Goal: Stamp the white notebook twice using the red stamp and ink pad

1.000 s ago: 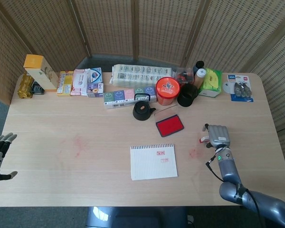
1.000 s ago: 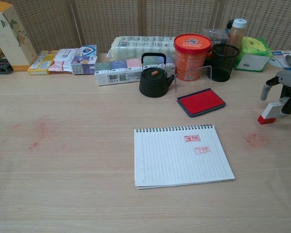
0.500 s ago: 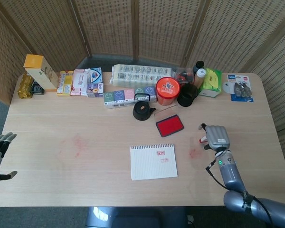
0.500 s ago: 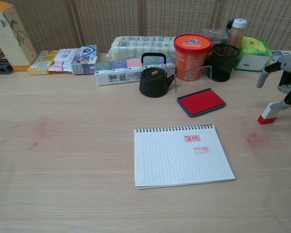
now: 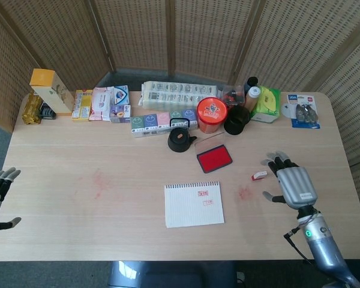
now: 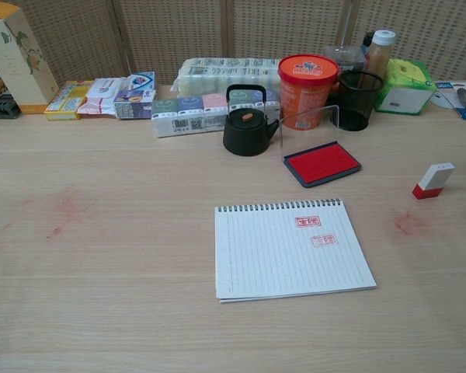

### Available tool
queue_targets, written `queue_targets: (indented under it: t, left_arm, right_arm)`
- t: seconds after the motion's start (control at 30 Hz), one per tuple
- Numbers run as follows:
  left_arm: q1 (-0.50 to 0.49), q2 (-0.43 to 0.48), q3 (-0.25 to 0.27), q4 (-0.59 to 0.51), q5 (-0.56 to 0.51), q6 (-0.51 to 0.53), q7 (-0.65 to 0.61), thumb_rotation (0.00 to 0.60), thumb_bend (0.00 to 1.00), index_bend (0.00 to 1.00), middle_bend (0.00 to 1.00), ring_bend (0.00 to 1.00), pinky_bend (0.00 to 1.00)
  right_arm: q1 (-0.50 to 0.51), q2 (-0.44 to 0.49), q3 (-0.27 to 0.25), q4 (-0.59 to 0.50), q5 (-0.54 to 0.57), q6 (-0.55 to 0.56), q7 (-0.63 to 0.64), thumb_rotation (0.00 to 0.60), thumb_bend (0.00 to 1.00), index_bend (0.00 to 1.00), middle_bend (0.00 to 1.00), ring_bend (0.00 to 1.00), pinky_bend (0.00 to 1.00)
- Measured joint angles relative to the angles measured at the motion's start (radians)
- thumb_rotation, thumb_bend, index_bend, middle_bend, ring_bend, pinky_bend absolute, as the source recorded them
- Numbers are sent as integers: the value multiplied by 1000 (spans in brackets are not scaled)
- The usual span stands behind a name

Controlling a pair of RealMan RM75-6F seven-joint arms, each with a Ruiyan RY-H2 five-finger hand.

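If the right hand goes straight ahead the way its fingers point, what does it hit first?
Probably the green pack or the bottle at the back of the table. The hand's height is unclear, so it might pass above it.

Screened-off test bench: wicker partition (image 5: 168, 36), cluttered wooden table (image 5: 108, 204).

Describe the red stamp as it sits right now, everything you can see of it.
The red stamp is a small block, white body with a red end, standing tilted on the bare tabletop to the right of the ink pad and the white notebook. Nothing touches it; the right hand is apart from it, fingers spread.
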Motion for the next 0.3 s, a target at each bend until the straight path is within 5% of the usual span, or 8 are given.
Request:
queue_targets:
  t: [0.3]
  left_arm:
    - [49,8,15,-20,77,108,30,600,0,0,0,0,3]
  right_arm:
    - [-210,-40,-58,161,-222,325,91,531,0,255,139,58,289]
